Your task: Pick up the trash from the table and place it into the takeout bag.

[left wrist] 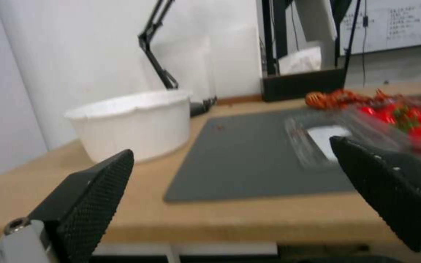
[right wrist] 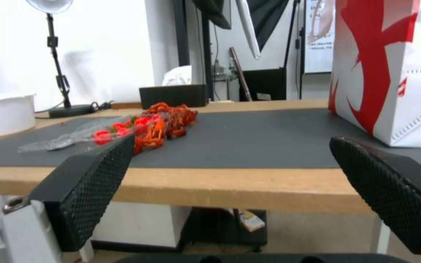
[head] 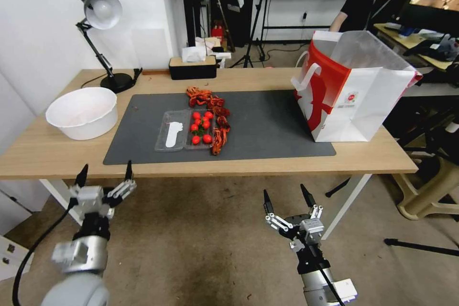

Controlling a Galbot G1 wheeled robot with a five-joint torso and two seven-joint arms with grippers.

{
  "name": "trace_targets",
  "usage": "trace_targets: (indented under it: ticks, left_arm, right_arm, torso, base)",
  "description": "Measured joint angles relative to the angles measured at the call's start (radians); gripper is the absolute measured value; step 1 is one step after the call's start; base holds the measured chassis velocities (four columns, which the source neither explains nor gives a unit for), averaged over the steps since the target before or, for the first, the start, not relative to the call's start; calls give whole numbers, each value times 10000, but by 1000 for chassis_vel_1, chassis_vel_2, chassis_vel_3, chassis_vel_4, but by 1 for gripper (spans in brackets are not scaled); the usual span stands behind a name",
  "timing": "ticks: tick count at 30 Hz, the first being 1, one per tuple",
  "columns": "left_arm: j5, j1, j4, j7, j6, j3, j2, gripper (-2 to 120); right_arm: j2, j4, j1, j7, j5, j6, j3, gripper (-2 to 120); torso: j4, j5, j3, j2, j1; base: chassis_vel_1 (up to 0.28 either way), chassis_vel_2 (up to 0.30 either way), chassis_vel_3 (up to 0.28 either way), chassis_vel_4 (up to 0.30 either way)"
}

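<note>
The table (head: 52, 153) is a light-wood desk with a dark grey mat (head: 272, 124). The takeout bag (head: 363, 105), white with a red side and strap handles, stands open at the mat's right end; it also rises beside the mat in the right wrist view (right wrist: 405, 73). The trash is in view on the table. My left gripper (head: 106, 168) hangs open and empty just in front of the table's front edge, left of centre. My right gripper (head: 285, 192) is open and empty too, lower and further out from the edge. Each wrist view looks across the desk edge (left wrist: 220, 219) (right wrist: 249, 190) between spread fingers.
A big white bowl (head: 83, 112) sits at the left. A clear tray of red tomatoes (head: 189, 130) lies mid-mat with red crayfish-like pieces (head: 215, 114) beside it. A desk lamp (head: 103, 14) and a black tissue box (head: 192, 67) stand at the back. Tripod legs are on the floor at right.
</note>
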Motion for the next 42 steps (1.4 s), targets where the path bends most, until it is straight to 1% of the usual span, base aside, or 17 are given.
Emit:
trace_targets:
  ticks: [3,4,5,7,8,9,13,17,22,42]
  left_arm:
    - [26,33,8,-12,-33,-13,-34,100]
    - [225,316,98,-47,-346,-74,-296,100]
    - [225,316,98,-47,-346,-74,-296,100]
    - [428,768,345,-8,-808,42,-478,100]
    - [424,893,391,25,-852,107,-488,100]
    - [424,893,391,25,-852,107,-488,100]
    - [328,1145,486,283,-616,323,-483,100]
    - [407,1144,585,359,-603,383,-523,100]
    - [663,1139,587,340,-603,390,-653,100]
    - [662,1118,575,319,-571,410,-650,100]
  right_arm:
    - [0,11,-5,0,0,-2,0,100]
    - [-6,119,-56,-13,17,-39,7,100]
    - [-6,119,-56,-13,17,-39,7,100]
    - [-89,323,-77,-66,149,-175,46,100]
    - [-126,390,-65,-85,235,-258,68,100]
    - [-126,390,-65,-85,235,-258,68,100]
    - [-424,548,126,-410,1061,-940,330,100]
    - [-590,630,223,-649,1563,-1243,528,100]
    - [-675,639,346,-764,1750,-1259,571,100]
    - [-674,619,350,-738,1725,-1244,570,100]
  torso:
    - [0,0,0,0,0]
    - [0,3,-1,0,1]
    - [0,3,-1,0,1]
    - [0,2,0,-1,1]
    - [0,0,0,-1,1]
    - [0,0,0,-1,1]
    - [-1,3,1,-1,2]
    - [0,1,1,-2,2]
    - [0,2,1,-1,2]
    - [0,1,1,-2,2]
  base:
    - [0,0,0,0]
    - [0,0,0,0]
    - [0,0,0,0]
    - [0,0,0,0]
    - [0,0,0,0]
    - [0,0,0,0]
    - [0,0,0,0]
    - [0,0,0,0]
    - [0,0,0,0]
    - [0,0,0,0]
